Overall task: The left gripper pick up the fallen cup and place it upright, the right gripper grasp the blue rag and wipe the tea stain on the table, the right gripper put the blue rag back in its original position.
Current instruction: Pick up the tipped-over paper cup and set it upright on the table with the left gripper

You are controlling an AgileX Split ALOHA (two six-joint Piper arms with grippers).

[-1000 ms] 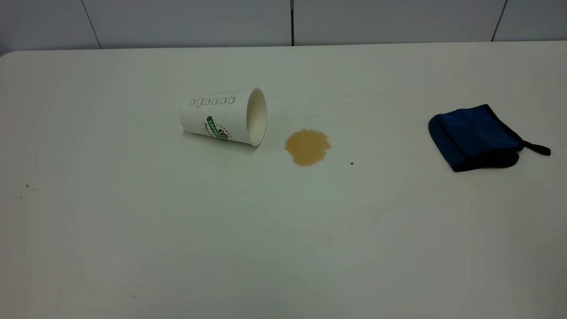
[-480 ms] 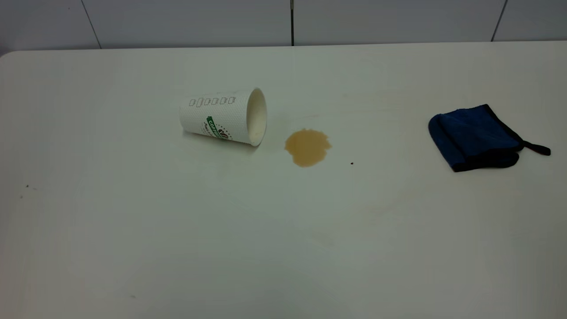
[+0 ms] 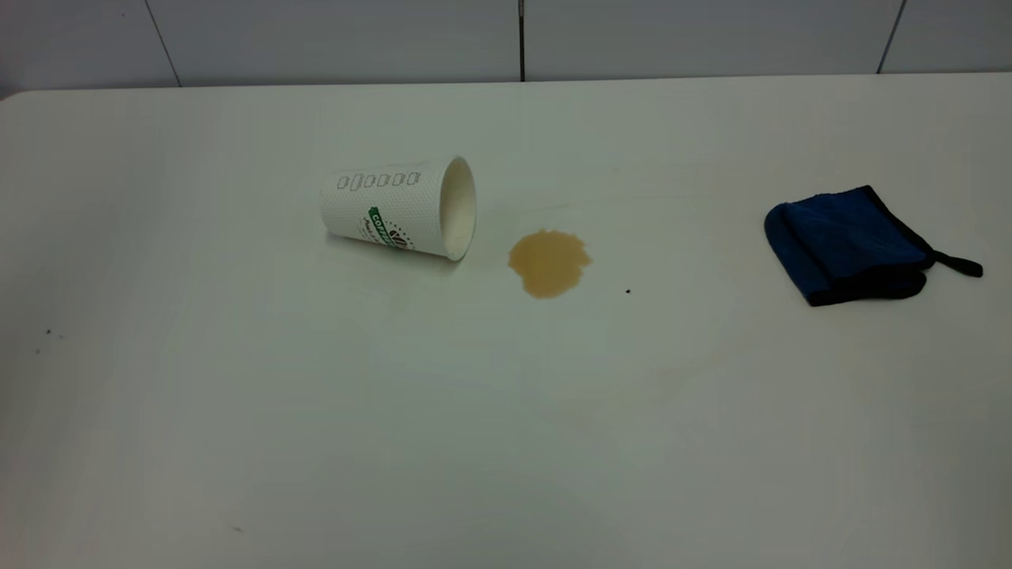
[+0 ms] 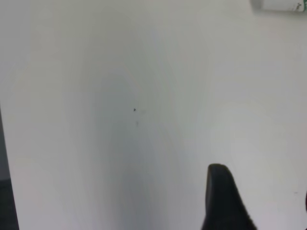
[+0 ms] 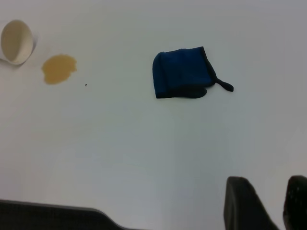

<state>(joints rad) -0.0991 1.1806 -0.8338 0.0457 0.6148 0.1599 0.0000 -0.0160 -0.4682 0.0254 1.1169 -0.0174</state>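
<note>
The cup point(image 3: 395, 209) lies on its side on the white table point(image 3: 474, 427), its mouth turned toward the tea stain point(image 3: 549, 262), a light-brown puddle just to its right. Far right lies the folded blue rag point(image 3: 846, 245), its loop tab pointing right. Neither arm shows in the exterior view. In the left wrist view the left gripper point(image 4: 261, 194) hangs open over bare table, with a corner of the cup point(image 4: 280, 5) far off. In the right wrist view the right gripper point(image 5: 267, 201) is open and empty, well short of the rag point(image 5: 181, 73), with stain point(image 5: 58, 68) and cup point(image 5: 17, 42) beyond.
A tiny black speck point(image 3: 628, 292) sits right of the stain. A grey panelled wall point(image 3: 316, 39) runs behind the table's far edge. A dark strip point(image 5: 48, 215) shows past the table's edge in the left wrist view.
</note>
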